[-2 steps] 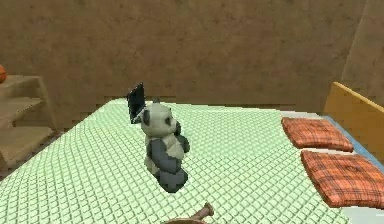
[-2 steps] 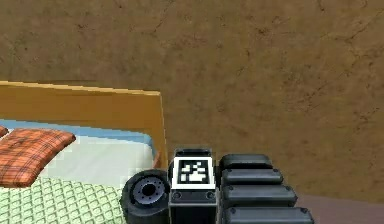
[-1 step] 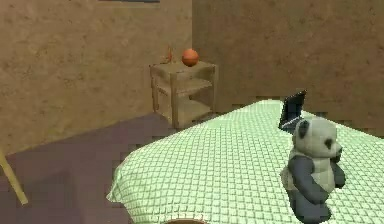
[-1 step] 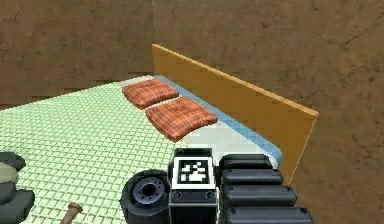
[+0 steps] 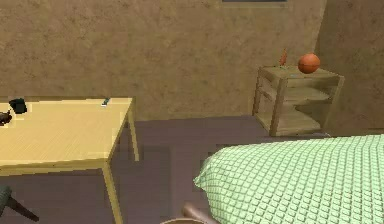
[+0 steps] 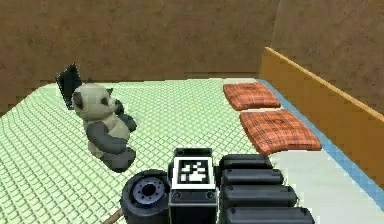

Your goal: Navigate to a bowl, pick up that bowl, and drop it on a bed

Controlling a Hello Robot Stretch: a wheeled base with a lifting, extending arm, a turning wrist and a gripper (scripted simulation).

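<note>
A bed [image 6: 190, 105] under a green checked spread is seen across the arm side view, bounded at the right by a wooden headboard [image 6: 325, 95]. Two orange plaid pillows [image 6: 250, 95] are laid side by side near the headboard. A black-and-white panda toy [image 6: 105, 125] is seated upright on the spread toward the left, with a dark flat object [image 6: 69, 86] propped at a tilt just behind it. At the bottom edge, the arm [image 6: 255, 190] is shown at the bed's near side, with a white marker square [image 6: 193, 170] at its end and a round dark joint just left of it. The claw's fingers cannot be made out against the spread, so it cannot be told whether they are spread or pressed together, nor whether anything is held. In the forward view, a corner of the green-covered bed is seen at lower right, and a brownish rounded shape [image 5: 195, 212] is cut off by the bottom edge just beside it; whether this is the bowl cannot be told. A yellow desk [image 5: 60, 135] is placed at the left, carrying small dark items [image 5: 17, 106] at its far left and a small pale item [image 5: 105, 100] near its back edge. A wooden bedside shelf [image 5: 297, 100] is set against the far wall, topped by an orange ball [image 5: 309, 63].
</note>
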